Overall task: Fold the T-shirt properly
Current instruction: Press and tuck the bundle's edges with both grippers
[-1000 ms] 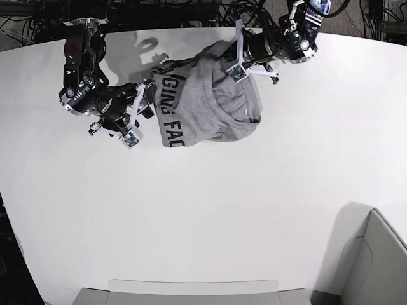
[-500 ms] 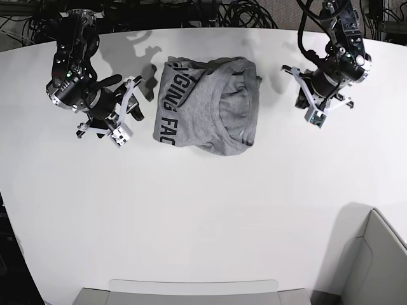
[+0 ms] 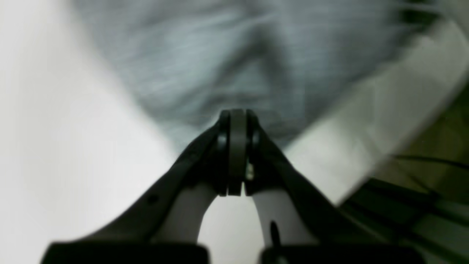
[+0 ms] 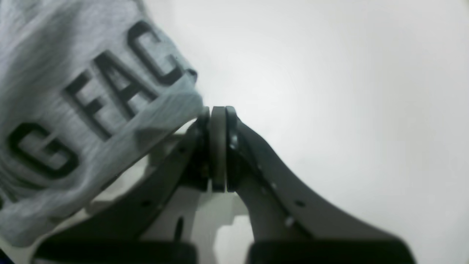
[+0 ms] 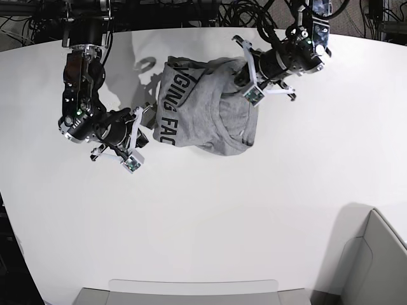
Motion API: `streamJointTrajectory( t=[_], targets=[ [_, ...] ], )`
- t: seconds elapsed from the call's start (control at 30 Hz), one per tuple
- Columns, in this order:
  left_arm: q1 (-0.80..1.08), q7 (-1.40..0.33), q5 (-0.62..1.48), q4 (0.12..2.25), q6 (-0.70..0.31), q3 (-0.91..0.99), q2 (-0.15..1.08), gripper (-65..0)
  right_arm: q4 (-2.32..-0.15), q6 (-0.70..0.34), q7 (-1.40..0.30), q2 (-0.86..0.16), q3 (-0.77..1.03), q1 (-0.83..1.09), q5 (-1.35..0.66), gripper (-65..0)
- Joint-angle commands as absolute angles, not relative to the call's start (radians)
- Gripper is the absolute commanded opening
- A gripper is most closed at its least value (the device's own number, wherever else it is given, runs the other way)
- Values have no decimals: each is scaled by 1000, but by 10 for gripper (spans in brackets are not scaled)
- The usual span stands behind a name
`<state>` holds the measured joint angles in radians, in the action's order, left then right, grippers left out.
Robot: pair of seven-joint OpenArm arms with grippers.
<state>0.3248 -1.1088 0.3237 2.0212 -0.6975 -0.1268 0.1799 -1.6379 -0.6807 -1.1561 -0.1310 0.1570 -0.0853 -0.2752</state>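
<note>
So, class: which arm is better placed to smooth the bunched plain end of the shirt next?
Left: its tool is closed at the T-shirt's bunched plain end. The right tool sits by the lettered edge.

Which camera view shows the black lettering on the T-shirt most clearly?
The right wrist view: the lettering on the T-shirt fills the frame large, reading "G FAC". The base view shows it small along the shirt's edge. The left wrist view shows only blurred grey fabric, no letters.

You have a heather-grey T-shirt (image 5: 210, 105) with black block lettering (image 4: 91, 99) just left of the closed black right claw (image 4: 218, 110), plain, blurred and probably unprinted grey ahead of the closed black left claw (image 3: 237, 112), on a white table (image 5: 210, 216).
</note>
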Motion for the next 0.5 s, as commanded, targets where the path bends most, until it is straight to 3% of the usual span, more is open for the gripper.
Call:
streamJointTrajectory(
  t=[0.0,0.27,0.47],
  targets=[
    [318,-1092,334,2041,-698,-154,182,-650,-1633,-698,-1115,-142,136,-111,-291,-650],
    [312,-1092,326,2000,-698,-302,182,-650,-1423,-698,-993,-162,-39,-120,-288,-650],
    [217,-1092,246,1882,-698,-194,182,-650,-1448,-698,-997,-162,-65,-44,-288,-650]
  ],
)
